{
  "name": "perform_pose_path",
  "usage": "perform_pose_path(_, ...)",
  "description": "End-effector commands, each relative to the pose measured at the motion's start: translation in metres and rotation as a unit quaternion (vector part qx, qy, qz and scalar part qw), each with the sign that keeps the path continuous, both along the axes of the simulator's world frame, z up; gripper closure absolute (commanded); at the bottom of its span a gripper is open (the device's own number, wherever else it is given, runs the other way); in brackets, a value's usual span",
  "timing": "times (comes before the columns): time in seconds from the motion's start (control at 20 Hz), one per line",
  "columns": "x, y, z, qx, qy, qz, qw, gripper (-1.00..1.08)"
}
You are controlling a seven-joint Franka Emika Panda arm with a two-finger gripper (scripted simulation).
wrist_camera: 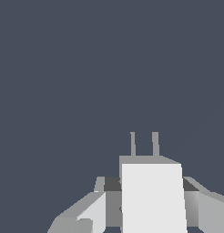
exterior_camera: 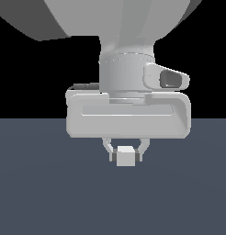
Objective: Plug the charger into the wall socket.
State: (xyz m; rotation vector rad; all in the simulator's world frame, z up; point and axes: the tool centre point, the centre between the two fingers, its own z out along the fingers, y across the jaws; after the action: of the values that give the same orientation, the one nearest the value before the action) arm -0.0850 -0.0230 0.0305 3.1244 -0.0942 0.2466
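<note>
Gripper (exterior_camera: 126, 153) fingers close on the charger (exterior_camera: 126, 157) from both sides in the exterior view, above the grey floor (exterior_camera: 41, 193). Wrist view: the charger's two prongs (wrist_camera: 144, 144) point straight ahead of the gripper; the wall socket is out of sight, its direction unknown.

Open floor (exterior_camera: 41, 193) all round charger (exterior_camera: 126, 157); nothing blocking.

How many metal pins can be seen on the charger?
2. Both pins stand side by side on the far end of the charger, which the gripper holds. The exterior view does not show them.
</note>
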Motion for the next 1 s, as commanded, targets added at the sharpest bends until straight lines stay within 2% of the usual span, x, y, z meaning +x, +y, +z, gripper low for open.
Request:
perform_pose_path(0.0, 0.005, -0.011, 0.007, 0.0, 0.0, 0.016, 0.9999, 1.08)
perform_pose_path(0.55, 0.04, -0.06, 0.041, 0.0, -0.001, 0.1, 0.9949, 1.08)
perform_pose_path(0.95, 0.064, -0.085, 0.06, 0.001, 0.0, 0.149, 0.9889, 1.08)
